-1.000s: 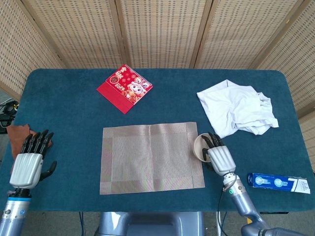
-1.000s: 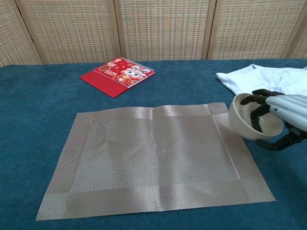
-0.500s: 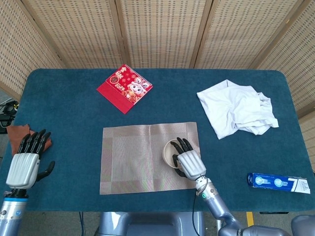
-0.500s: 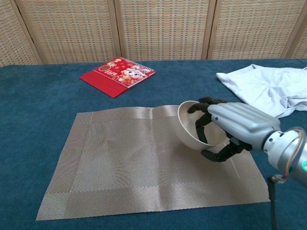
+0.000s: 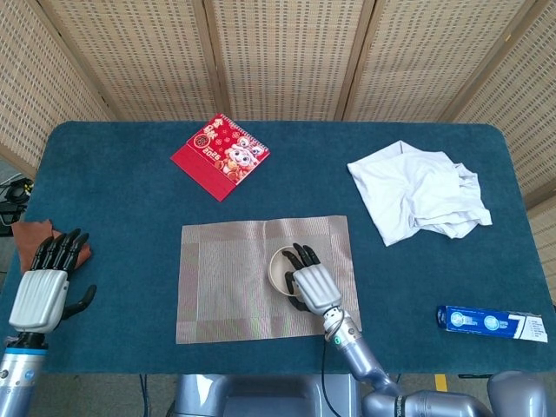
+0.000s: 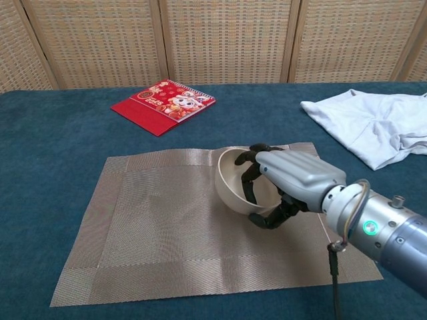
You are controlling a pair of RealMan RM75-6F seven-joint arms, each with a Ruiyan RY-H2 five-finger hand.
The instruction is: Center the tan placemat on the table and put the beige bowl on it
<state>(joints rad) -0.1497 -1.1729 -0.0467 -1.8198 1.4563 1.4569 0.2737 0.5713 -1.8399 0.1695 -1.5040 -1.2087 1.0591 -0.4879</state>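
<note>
The tan placemat (image 5: 234,282) (image 6: 160,227) lies flat near the table's front middle. My right hand (image 5: 310,283) (image 6: 288,179) grips the beige bowl (image 5: 282,266) (image 6: 233,187) by its rim, fingers inside and thumb beneath. The bowl is tilted and held just above the mat's right half. Far to the left, my left hand (image 5: 48,287) stays open above the table's left end and holds nothing; the chest view does not show it.
A red booklet (image 5: 220,155) (image 6: 163,105) lies at the back left. A crumpled white cloth (image 5: 421,191) (image 6: 370,127) is at the right. A blue box (image 5: 491,321) sits by the front right edge. A brown cloth (image 5: 30,239) hangs off the left edge.
My right hand has carried the bowl leftward from the mat's right edge to over the mat's right half. The left hand has barely moved.
</note>
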